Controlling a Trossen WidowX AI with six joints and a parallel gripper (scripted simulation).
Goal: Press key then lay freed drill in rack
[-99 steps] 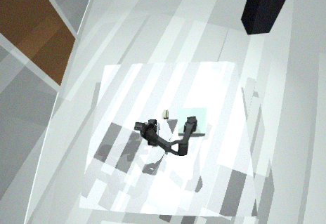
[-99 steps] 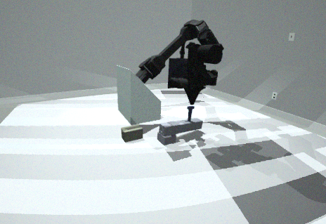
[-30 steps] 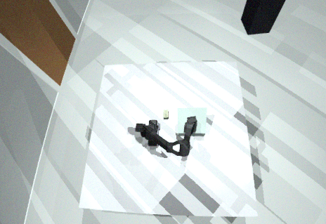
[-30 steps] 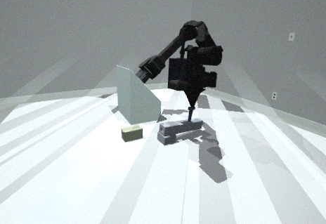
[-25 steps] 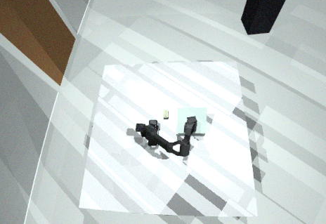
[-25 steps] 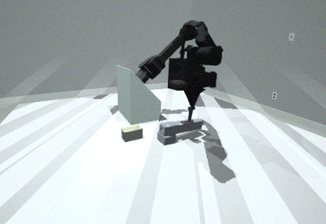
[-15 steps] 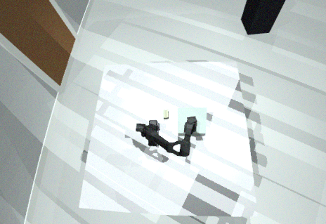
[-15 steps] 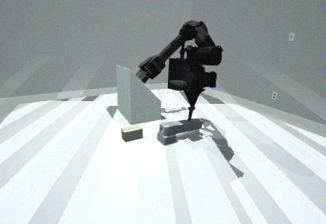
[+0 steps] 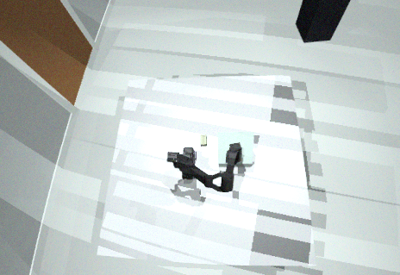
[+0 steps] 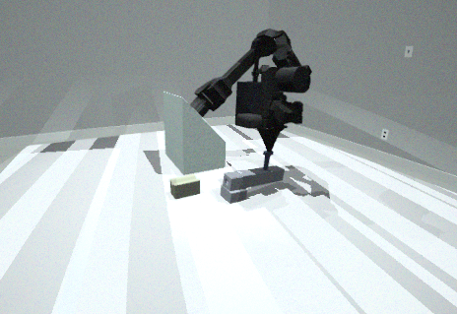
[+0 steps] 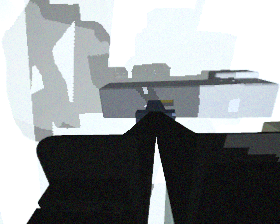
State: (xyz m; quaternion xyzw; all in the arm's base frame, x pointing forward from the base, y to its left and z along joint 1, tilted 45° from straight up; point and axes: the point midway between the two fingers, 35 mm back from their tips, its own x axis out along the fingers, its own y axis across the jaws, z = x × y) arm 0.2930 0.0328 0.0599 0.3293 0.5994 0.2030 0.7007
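A long grey bar [image 10: 256, 177] [image 11: 121, 102] lies level, its paler end over a low grey block [image 10: 233, 195]. A dark blue upright piece [image 10: 267, 162] [image 11: 155, 105] stands on the bar's darker half; I take it for the key. A small yellow mark [image 11: 166, 102] shows beside it. I cannot tell which part is the drill. My gripper [image 10: 269, 152] [image 11: 155, 117] is shut with nothing between its fingers. It points down, its tips at or just above the upright piece's top; contact is unclear. A small olive block with a pale yellow top [image 9: 203, 140] [image 10: 184, 188] stands apart, possibly the rack.
A pale green sloped box [image 9: 224, 143] [image 10: 197, 144] stands under the arm's base, behind the olive block. A tall black box [image 9: 323, 11] stands far off at the top right of the top view. Shadows stripe the surface.
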